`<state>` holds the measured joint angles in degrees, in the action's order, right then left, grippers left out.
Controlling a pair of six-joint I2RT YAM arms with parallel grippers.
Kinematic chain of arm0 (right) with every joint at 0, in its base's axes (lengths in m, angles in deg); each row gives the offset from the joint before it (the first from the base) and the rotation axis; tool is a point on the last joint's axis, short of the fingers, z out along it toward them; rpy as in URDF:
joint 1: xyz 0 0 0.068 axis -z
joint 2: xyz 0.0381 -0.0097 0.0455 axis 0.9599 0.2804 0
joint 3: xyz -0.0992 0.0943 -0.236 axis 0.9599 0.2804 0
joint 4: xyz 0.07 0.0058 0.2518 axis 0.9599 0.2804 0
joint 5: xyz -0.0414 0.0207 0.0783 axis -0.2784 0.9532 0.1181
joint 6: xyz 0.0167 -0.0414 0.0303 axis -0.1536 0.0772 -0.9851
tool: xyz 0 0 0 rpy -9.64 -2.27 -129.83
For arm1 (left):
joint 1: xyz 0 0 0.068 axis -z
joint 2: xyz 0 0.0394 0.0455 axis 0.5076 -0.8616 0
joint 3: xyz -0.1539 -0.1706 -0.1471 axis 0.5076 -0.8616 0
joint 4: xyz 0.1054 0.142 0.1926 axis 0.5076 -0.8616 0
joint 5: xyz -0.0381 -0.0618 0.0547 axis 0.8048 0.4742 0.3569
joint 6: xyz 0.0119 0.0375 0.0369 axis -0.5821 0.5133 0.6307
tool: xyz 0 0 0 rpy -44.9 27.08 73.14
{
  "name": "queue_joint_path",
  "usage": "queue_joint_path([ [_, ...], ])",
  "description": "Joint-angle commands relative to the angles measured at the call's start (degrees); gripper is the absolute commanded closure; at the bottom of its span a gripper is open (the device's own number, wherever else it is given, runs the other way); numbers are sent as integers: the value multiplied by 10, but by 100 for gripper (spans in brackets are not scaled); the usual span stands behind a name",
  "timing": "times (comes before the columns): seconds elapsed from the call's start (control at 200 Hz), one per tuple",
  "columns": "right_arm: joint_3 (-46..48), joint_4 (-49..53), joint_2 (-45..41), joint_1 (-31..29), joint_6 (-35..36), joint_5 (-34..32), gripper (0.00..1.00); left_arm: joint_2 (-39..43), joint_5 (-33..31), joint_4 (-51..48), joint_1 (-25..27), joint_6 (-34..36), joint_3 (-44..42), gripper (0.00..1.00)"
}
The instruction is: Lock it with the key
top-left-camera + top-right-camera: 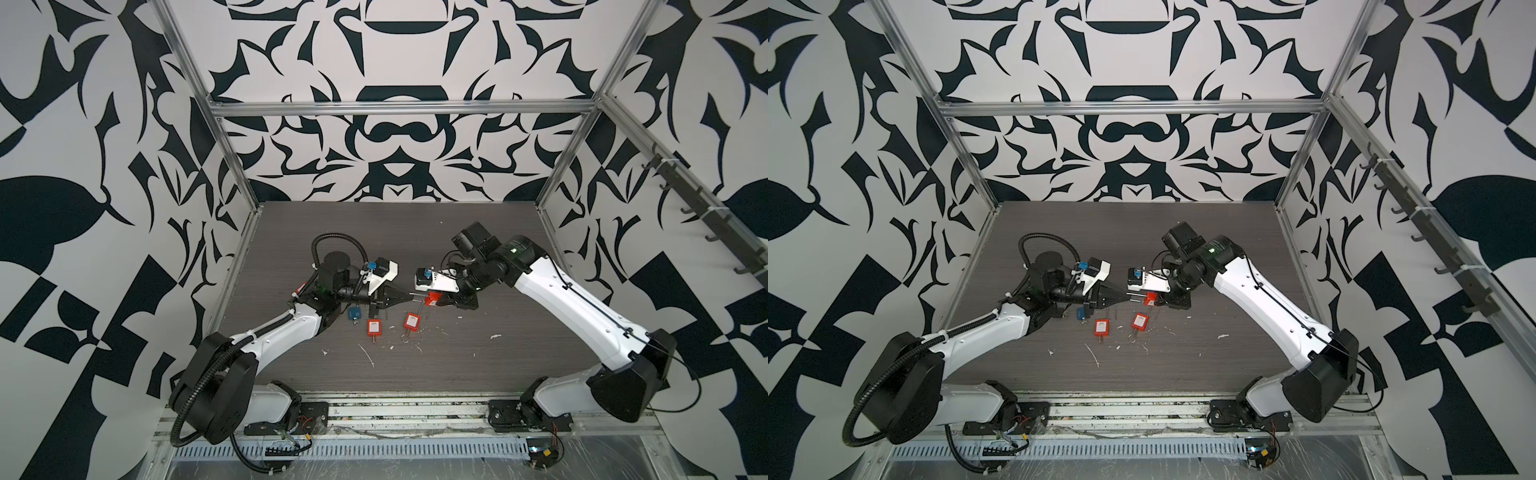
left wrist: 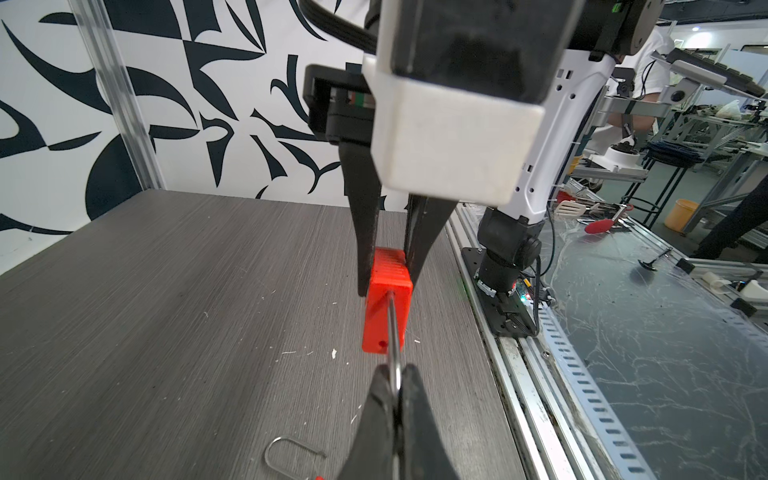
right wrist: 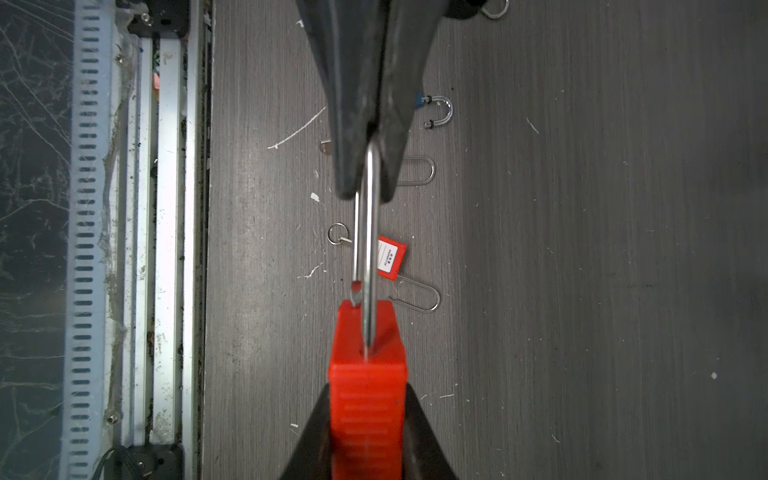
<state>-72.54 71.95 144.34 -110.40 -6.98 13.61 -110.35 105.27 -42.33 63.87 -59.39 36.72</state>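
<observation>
On the grey table (image 1: pixel 457 357), near its middle, lie a red lock (image 1: pixel 373 326), a second red lock (image 1: pixel 411 320) and a blue lock (image 1: pixel 354 312). Close by, up off the table, is the held red lock (image 3: pixel 368 374). The right jaws pinch its body. The left jaws press together on its silver loop (image 3: pixel 370 232). One loop leg sits inside; the short leg is out.

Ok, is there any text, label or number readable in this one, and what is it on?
Nothing is legible.
Loose red padlock nearer the left arm, white label: too small to read.
Loose red padlock nearer the right arm, white label: dark print, too blurred to read even in the right wrist view.
Held red padlock: no text showing.
</observation>
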Motion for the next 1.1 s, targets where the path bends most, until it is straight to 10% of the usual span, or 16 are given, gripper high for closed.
queue_joint_path([
  [0.0,-6,-126,-26,-15,22,50,79,-4,19,-9,16,-4,22,100],
  [0.635,-66,-26,14,-14,14,135,79,30,22,-42,23,91,21,100],
  [1.095,-70,-67,3,-15,-13,117,65,-13,-7,154,14,-62,-19,100],
])
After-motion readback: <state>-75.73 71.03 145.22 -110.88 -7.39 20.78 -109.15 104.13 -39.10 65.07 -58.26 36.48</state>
